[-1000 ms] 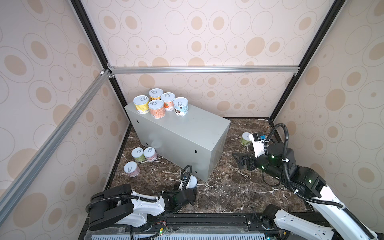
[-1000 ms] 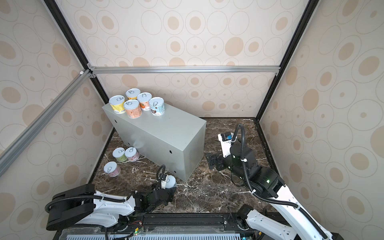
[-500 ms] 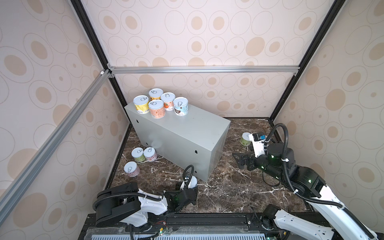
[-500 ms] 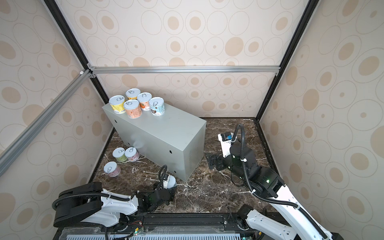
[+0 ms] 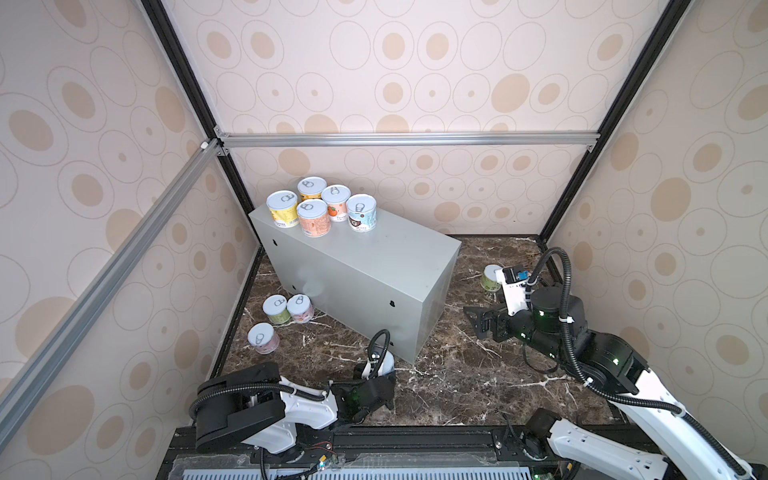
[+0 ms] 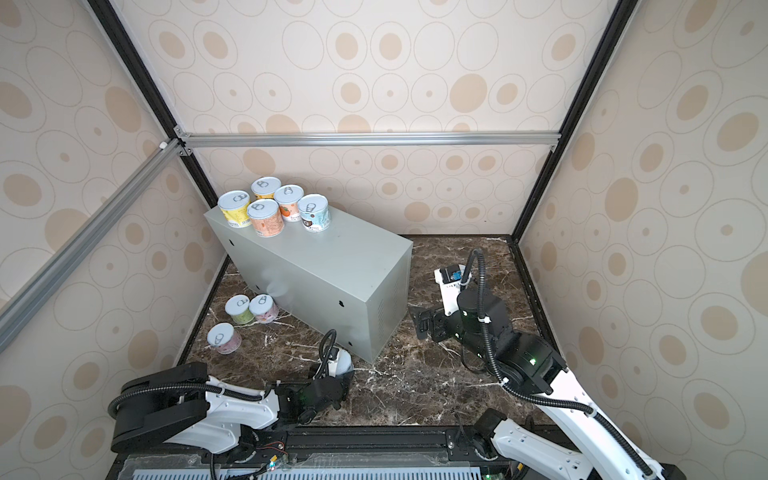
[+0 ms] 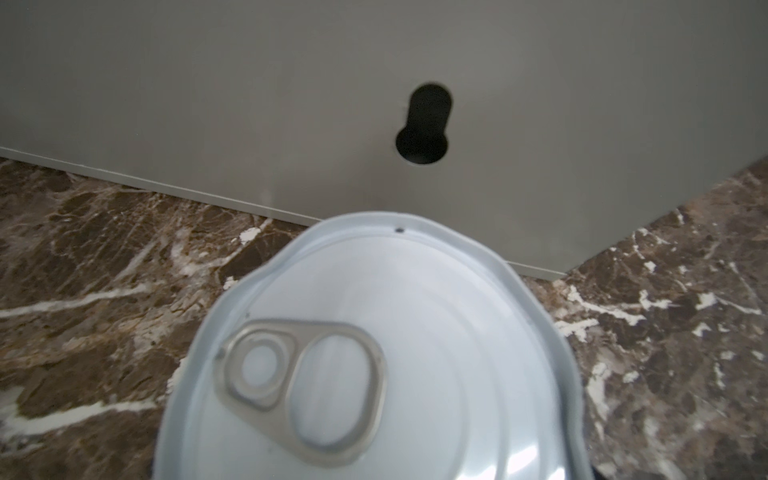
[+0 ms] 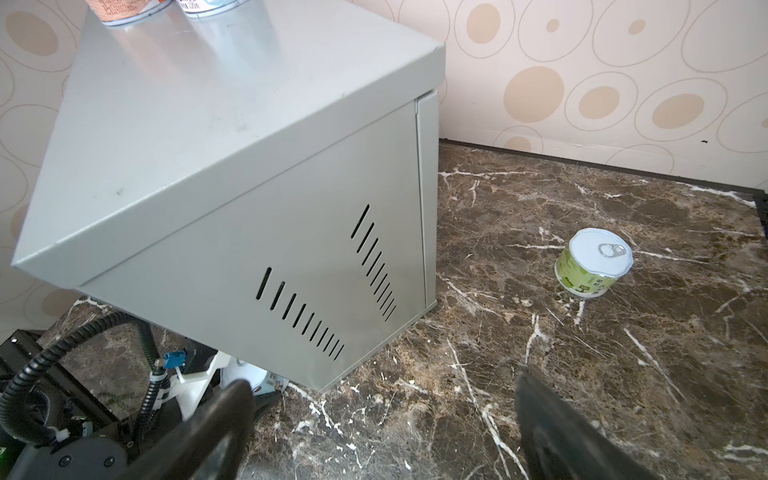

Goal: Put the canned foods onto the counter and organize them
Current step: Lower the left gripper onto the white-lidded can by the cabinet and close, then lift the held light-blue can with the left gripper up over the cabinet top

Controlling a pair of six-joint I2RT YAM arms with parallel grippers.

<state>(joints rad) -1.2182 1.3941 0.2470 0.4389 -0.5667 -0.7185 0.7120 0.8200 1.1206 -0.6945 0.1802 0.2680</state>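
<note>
Grey sheet metal fills most of the left wrist view: the counter (image 7: 249, 104) stands right behind the near can (image 7: 395, 353), which sits upright on the marble floor (image 7: 104, 257) just off the counter's near corner, beside its holed long side. The left gripper (image 5: 379, 376) is down at this can in a top view, but its fingers show only in part, so I cannot tell whether they have closed on the can or merely flank it. Risks, as I judge them: a lift on a loose or shallow hold would drop the can; a lift straight up this close to the counter could scrape can or wrist against its wall; a hard squeeze could dent it. The lid lies straight under the wrist camera, so the can seems centred between the fingers. The right gripper (image 8: 384, 382) hangs off the counter's vented end, fingers spread wide and empty, the green can (image 8: 594, 262) well beyond them on the floor. On the counter's top, at the end opposite the vents, five cans (image 5: 313, 216) cluster; three cans (image 5: 276, 307) stand on the floor by its holed side.
</note>
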